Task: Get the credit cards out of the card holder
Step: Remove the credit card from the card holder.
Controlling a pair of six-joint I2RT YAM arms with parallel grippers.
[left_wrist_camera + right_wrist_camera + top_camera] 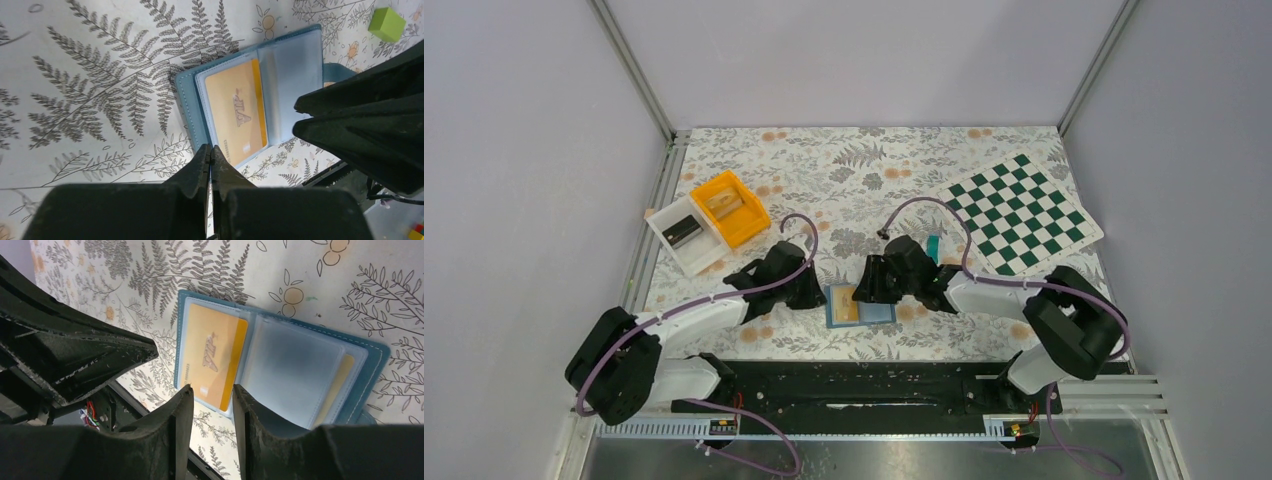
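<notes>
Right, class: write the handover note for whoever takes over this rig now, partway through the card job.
Left gripper: shut, empty, tips just beside the card holder.
Right gripper: open, holding nothing, at the holder's edge.
Holder: lies open between the two grippers.
Done: holder is open.
Left: the orange VIP card is inside; a second orange card peeks out on the other half. Pull both out.

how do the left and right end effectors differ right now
The left end effector has its fingers pressed together, while the right end effector has its fingers apart with a clear gap. In their own wrist views, the left one's tips sit beside the card holder edge, and the right one's tips overlap that edge near the VIP card. Both are black, and neither visibly holds anything.
</notes>
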